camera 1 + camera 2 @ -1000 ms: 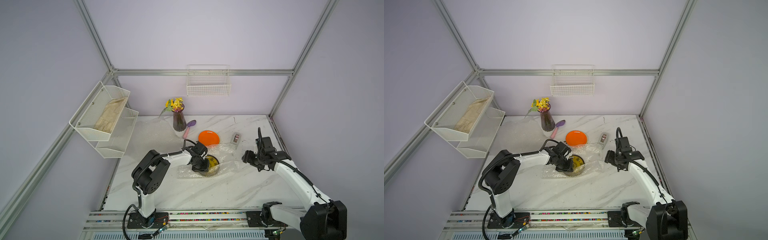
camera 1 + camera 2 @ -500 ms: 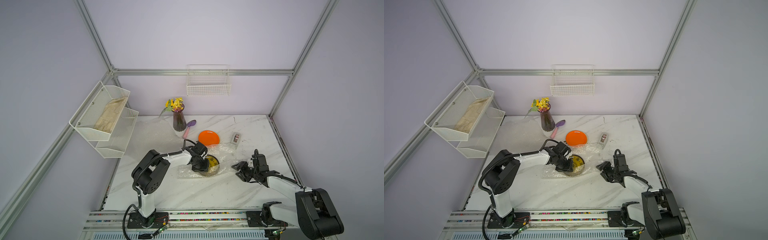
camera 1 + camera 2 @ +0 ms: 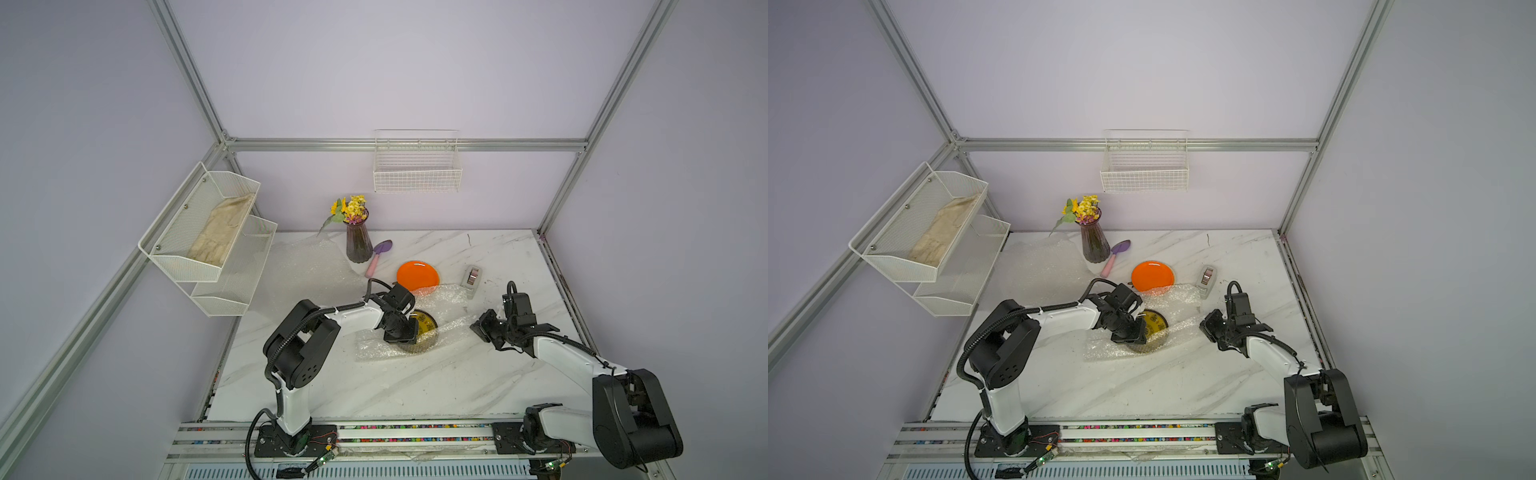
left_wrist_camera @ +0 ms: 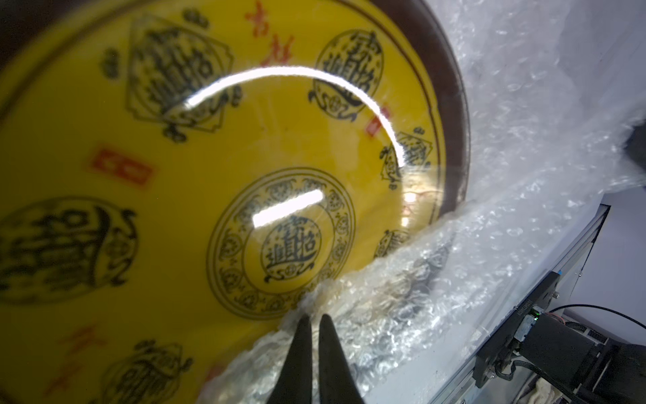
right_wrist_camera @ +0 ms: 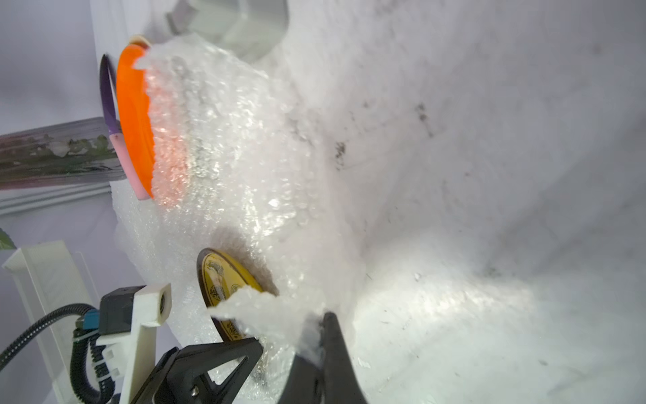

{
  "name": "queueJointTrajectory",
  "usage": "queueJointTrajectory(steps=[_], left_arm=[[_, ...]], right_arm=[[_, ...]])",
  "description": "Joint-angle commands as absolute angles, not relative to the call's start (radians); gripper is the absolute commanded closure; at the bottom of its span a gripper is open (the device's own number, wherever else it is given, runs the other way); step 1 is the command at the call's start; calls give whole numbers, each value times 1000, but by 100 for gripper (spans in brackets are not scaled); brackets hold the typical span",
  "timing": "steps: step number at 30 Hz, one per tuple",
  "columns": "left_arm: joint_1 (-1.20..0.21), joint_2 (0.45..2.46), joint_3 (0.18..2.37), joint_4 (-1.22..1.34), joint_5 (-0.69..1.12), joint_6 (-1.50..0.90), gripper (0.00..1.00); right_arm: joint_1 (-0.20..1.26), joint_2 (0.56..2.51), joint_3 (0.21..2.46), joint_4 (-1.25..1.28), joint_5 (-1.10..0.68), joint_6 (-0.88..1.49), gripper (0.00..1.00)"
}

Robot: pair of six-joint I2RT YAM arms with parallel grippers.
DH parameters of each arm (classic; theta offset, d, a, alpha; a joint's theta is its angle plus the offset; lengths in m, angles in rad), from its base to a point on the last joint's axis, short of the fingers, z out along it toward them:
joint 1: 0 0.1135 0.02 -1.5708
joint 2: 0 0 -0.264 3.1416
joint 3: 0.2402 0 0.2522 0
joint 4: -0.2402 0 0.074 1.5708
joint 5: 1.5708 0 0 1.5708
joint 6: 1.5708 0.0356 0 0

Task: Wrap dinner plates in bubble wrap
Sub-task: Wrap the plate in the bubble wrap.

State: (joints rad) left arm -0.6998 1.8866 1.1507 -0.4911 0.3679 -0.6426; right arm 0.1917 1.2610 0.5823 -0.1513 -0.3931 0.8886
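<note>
Both the left pincer (image 4: 311, 316) and right pincer (image 5: 314, 335) were nipped shut on the bubble wrap (image 3: 451, 303) half covering the yellow plate (image 3: 424, 325) on the tabletop (image 3: 415, 386), so opposing pulls might tear it or drag the plate askew.

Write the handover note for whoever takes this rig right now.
The left pincer is shut, tips at the flap folded over the yellow plate.
The right pincer is shut on the bubble wrap at its edge.
The yellow plate lies on that sheet, mostly uncovered. The orange plate sits behind, near edge under the wrap. A spare sheet lies by the vase.
Done: one flap folded on.
Left: finish the yellow plate, wrap the orange plate.
</note>
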Motion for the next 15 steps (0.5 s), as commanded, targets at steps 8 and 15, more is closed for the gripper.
queueJointTrajectory(steps=[8,15], left_arm=[[-690,1980,1104,-651,242,-627,91],[-691,1963,1094,-621,253,-643,91]], right_arm=[[556,1302,705,-133,-292,928,100],[722,1527,699,115,-321,1072,100]])
